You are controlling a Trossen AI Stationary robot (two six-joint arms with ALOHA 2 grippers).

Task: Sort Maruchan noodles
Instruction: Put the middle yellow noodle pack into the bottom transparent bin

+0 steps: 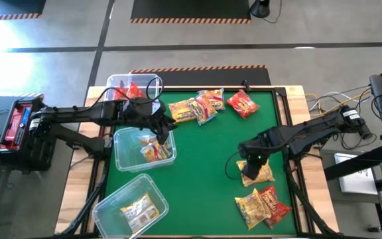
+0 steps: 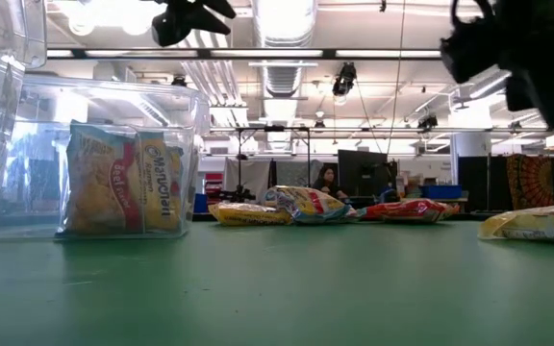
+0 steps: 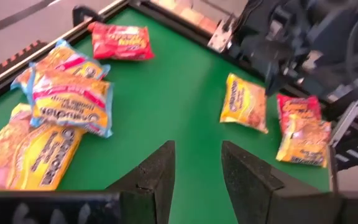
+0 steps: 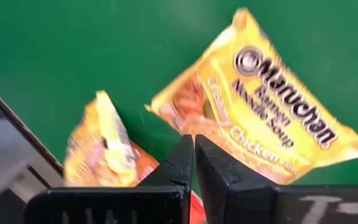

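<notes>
Right wrist view: the right claw (image 4: 193, 146) hangs over the green worktop (image 4: 73, 50) with its two fingers pressed together. The tips meet at the near edge of a yellow chicken packet (image 4: 272, 137) lying flat directly beneath. Whether a fold of the wrapper is caught between them cannot be told. Off to one side of the claw, near but apart from that packet, lies a yellow-and-red pair (image 4: 98, 149) of packets.

High view: the left claw (image 1: 161, 133) hangs over the rim of the middle bin (image 1: 118, 156), where packets already lie. In the left wrist view its fingers are spread, with nothing between them. Just ahead of this claw lies the unsorted heap, with an orange-and-blue packet (image 3: 61, 102) on top. Farther out a red packet (image 3: 120, 42) lies alone, and the yellow chicken packet shows again well across the worktop under the other arm.

Step in hand, as judged: the sort is partly done, since each of the three clear bins holds at least one packet while about seven remain on the worktop. The right arm appears to be at the pick-up of the yellow packet, and the left arm stands empty above its bin.

Next move, as judged: the right claw needs a sure hold on the slippery wrapper, probably by opening and closing again across an edge, before it lifts. The left claw must reach forward to the heap and take the top packet alone
</notes>
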